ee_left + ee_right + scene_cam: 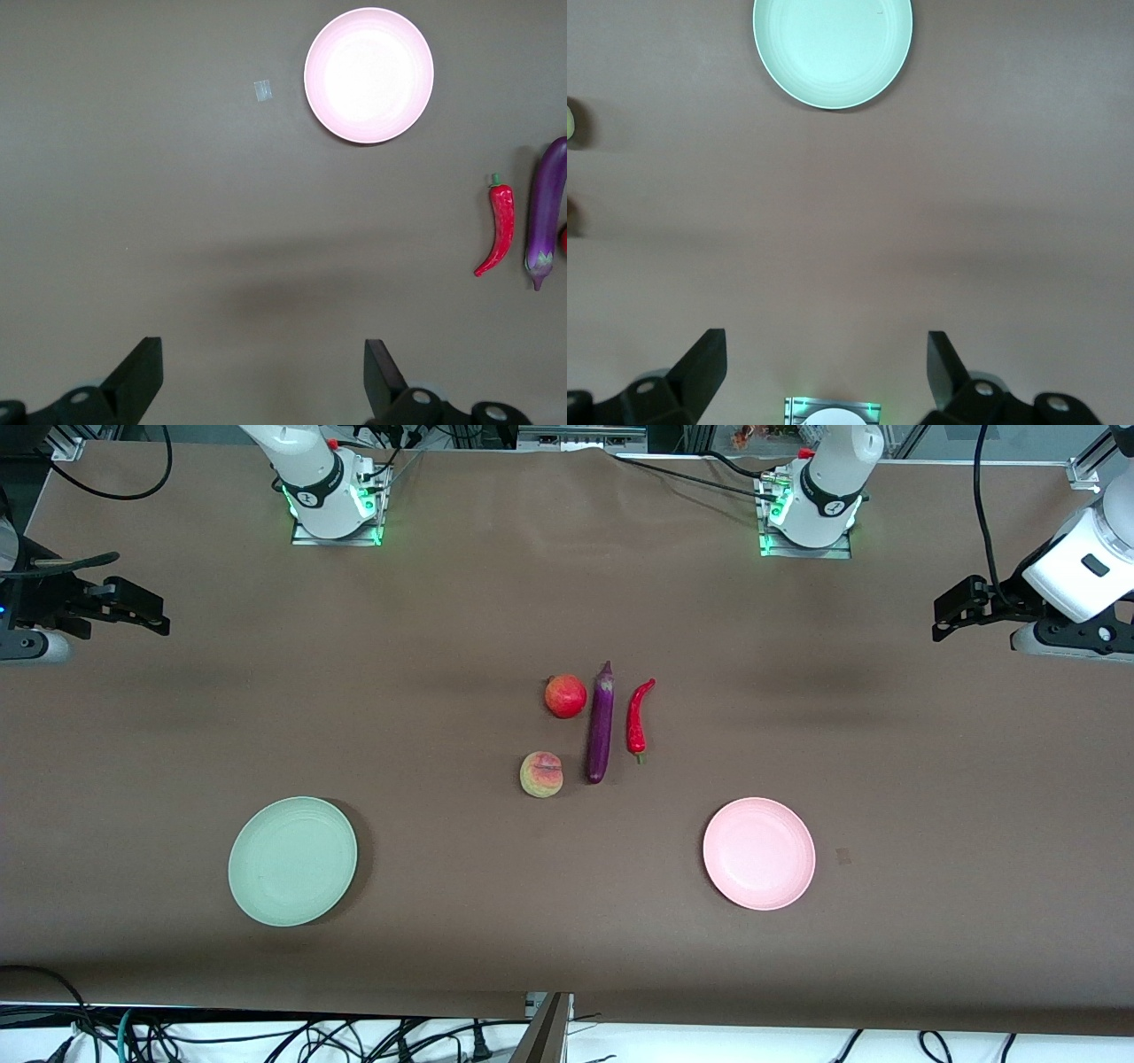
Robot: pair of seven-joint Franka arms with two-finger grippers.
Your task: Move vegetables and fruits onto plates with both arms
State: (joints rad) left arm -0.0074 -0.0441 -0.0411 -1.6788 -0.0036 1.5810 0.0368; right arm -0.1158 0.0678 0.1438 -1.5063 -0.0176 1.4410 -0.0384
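Note:
A red pomegranate (565, 696), a purple eggplant (600, 726) and a red chili pepper (638, 722) lie side by side at mid-table. A peach (540, 774) lies nearer to the camera than the pomegranate. An empty green plate (292, 861) sits toward the right arm's end and an empty pink plate (758, 853) toward the left arm's end, both nearer to the camera. My right gripper (155, 615) hangs open and empty over its end of the table, and my left gripper (943, 620) does the same. The left wrist view shows the left gripper (263, 381), pink plate (368, 75), chili (498, 226) and eggplant (546, 208). The right wrist view shows the right gripper (824, 376) and green plate (833, 49).
The brown table cover (443, 602) bears a small tape patch (843, 856) beside the pink plate, also in the left wrist view (262, 89). The arm bases (337, 500) stand at the table's edge farthest from the camera. Cables (266, 1036) hang below the edge nearest the camera.

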